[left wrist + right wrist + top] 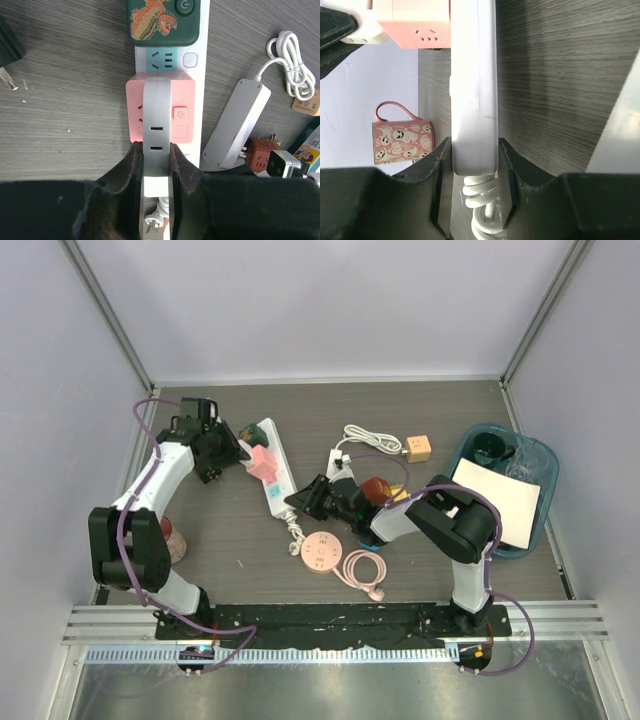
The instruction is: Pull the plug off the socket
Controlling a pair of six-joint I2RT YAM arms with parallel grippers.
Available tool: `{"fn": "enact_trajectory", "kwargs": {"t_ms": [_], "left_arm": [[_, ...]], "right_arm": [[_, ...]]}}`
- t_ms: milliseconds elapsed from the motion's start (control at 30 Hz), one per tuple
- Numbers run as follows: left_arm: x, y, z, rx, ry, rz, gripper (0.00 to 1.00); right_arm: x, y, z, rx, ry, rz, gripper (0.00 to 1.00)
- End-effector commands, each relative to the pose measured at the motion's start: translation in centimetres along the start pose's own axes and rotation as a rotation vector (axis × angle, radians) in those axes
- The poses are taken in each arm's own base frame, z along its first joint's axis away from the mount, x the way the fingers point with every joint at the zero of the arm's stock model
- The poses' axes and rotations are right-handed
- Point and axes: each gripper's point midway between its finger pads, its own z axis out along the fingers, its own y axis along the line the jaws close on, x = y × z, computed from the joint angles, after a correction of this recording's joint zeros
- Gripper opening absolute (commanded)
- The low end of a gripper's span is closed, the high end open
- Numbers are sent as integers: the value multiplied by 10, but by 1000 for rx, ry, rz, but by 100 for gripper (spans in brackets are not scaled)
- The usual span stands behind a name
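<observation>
1. In the top view, a long white plastic socket strip (275, 472) lies on the dark wood-grain bench (220, 530), left of the middle. A pink square plastic adapter block (262, 462) sits on the strip, and a dark green plug block (248, 433) sits at its far end.
2. In the same view the left pincer (243, 455) is at the pink block. The right pincer (298, 502) is at the near end of the strip, where the white cord (293, 530) comes out.
3. A round pink socket disc (320, 552) lies near the strip, and a blue plastic tray (548, 472) stands well apart on the right.
4. In the left wrist view, the left pincer (156, 152) is narrow. It holds a pale grey narrow plug (157, 115) with two slots, which lies over the pink block (135, 115). Both fingers (131, 167) touch its sides.
5. In the right wrist view, the right pincer (474, 147) is narrow and clamps the strip (474, 75) just above the coiled cord (482, 200). The pink block (412, 25) sticks out from the side of the strip. A pink ceramic mug with ghost faces (402, 142) stands beyond.
</observation>
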Motion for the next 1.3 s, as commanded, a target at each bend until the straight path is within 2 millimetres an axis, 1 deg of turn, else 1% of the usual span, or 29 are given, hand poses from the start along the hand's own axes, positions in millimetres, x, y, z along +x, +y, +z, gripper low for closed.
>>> {"fn": "enact_trajectory", "kwargs": {"t_ms": [0, 100, 167, 200, 300, 333, 400, 433, 467, 500, 533, 600, 633, 733, 800, 833, 867, 900, 933, 1033, 1167, 1200, 1267], "left_arm": [[-21, -13, -25, 43, -113, -11, 0], [-18, -13, -24, 48, -108, -11, 0], [-22, -12, -28, 30, -120, 8, 0], [-27, -11, -34, 20, -151, 17, 0], [-30, -12, -39, 13, -177, 43, 0], [-29, -15, -38, 19, -173, 50, 0], [-25, -23, -35, 58, -141, 59, 0], [-22, -25, -30, 66, -120, 62, 0], [-19, -28, -27, 74, -106, 68, 0], [-16, -30, -26, 76, -98, 76, 0], [-12, -32, -23, 76, -88, 87, 0], [-6, -35, -21, 57, -84, 118, 0], [-6, -29, -21, 10, -86, 120, 0], [-4, -26, -22, -9, -81, 110, 0], [-2, -30, -24, 8, -73, 94, 0], [-2, -31, -24, 13, -71, 86, 0], [-4, -29, -25, 2, -79, 86, 0], [-2, -22, -24, -30, -64, 77, 0], [-8, -19, -26, -45, -74, 65, 0], [-13, -9, -25, -67, -78, 27, 0], [-13, -7, -25, -72, -77, 15, 0], [-10, -15, -24, -33, -67, 7, 0], [-4, -19, -22, -5, -50, -6, 0]], "right_arm": [[-36, 8, -7, 0, -158, 58, 1], [-38, 8, -7, 4, -163, 46, 1], [-37, 5, -6, 21, -160, 36, 1], [-36, 3, -5, 28, -157, 25, 1], [-31, 3, -3, 31, -133, 5, 1], [-28, 5, -1, 26, -120, -6, 1], [-25, 9, 1, 32, -112, -27, 1], [-25, 15, 2, 30, -122, -42, 1], [-24, 16, 1, 35, -121, -48, 1], [-25, 18, 1, 34, -130, -43, 1], [-30, 24, 3, 27, -147, -33, 1], [-32, 25, 4, 46, -155, -33, 1], [-35, 30, 6, 41, -164, -34, 1], [-41, 35, 7, 56, -187, -46, 1], [-43, 28, 7, 82, -200, -52, 1], [-41, 21, 5, 95, -201, -49, 1], [-42, 22, 4, 85, -211, -44, 1], [-43, 19, 2, 93, -222, -34, 1], [-41, 9, -1, 115, -222, -28, 1], [-40, 0, -6, 125, -235, -1, 1], [-39, 2, -6, 109, -240, 11, 1], [-39, 4, -7, 103, -242, 14, 1], [-39, 12, -10, 94, -254, -3, 1]]}}
